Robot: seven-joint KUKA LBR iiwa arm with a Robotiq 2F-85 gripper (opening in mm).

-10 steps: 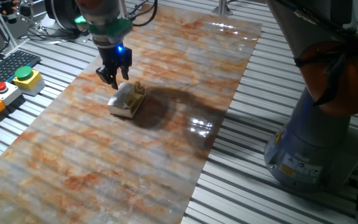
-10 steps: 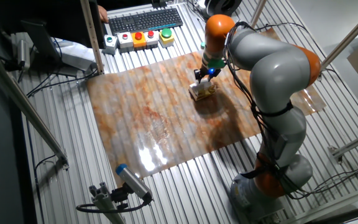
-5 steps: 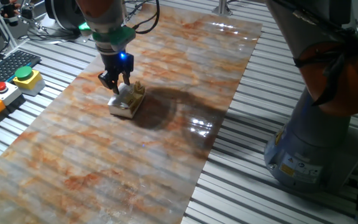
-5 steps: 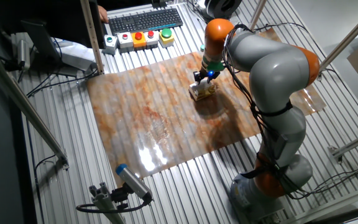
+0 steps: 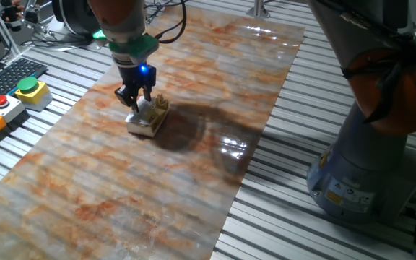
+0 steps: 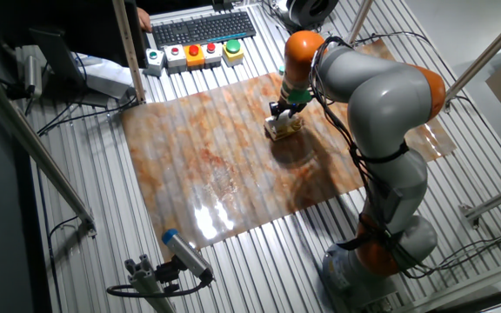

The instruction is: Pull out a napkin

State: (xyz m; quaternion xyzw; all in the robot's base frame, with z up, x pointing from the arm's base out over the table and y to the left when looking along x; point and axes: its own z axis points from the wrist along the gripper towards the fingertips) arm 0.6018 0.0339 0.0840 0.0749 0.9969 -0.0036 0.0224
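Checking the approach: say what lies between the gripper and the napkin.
Nothing: in one fixed view the gripper stands right over the napkin atop the box, no other object between. Whether the fingertips touch the paper cannot be told.

Golden-tan and white box (image 5: pixel 148 119), marbled orange-grey mat (image 5: pixel 193 166)

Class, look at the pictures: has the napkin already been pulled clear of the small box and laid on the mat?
No: the gripper is just above the box, and no loose napkin lies on the mat.
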